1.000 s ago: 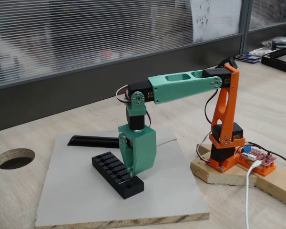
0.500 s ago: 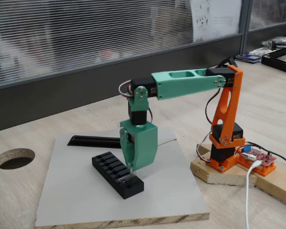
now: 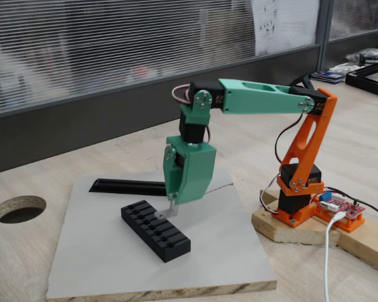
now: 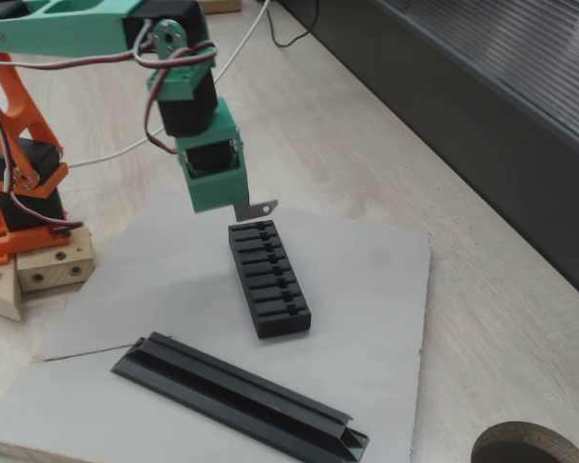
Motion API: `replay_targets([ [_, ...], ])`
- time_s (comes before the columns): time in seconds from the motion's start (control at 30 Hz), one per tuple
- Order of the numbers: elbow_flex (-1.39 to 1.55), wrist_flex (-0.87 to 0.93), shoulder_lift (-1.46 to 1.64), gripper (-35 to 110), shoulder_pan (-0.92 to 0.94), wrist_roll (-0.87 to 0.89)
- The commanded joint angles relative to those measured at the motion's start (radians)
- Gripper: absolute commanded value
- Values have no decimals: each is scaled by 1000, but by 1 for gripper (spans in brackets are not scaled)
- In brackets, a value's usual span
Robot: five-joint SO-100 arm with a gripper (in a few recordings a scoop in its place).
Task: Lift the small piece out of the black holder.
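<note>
The black holder (image 3: 156, 230) (image 4: 268, 277), a slotted block, lies on a grey board (image 3: 101, 264) (image 4: 386, 289). My green gripper (image 3: 174, 201) (image 4: 239, 205) hangs just above one end of the holder, pointing down. It is shut on the small piece (image 3: 171, 211) (image 4: 259, 207), a thin silver metal tab that sticks out below the fingertips. The tab is clear of the holder's slots, a short gap above the block in both fixed views.
A long black triangular bar (image 3: 129, 186) (image 4: 241, 395) lies on the board beyond the holder. The orange arm base (image 3: 296, 207) stands on a wooden block beside a red circuit board (image 3: 340, 207). A round hole (image 3: 19, 208) (image 4: 536, 446) is cut in the table.
The gripper has risen from the holder's end and shifted slightly away from it, carrying the small piece up out of its slot. The holder has stayed put.
</note>
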Motion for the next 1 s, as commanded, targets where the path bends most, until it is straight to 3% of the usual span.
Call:
replay_targets([
  [0.0, -12, 3, 115, 6, 66, 2],
  [0.97, -14, -9, 512, 6, 147, 0],
])
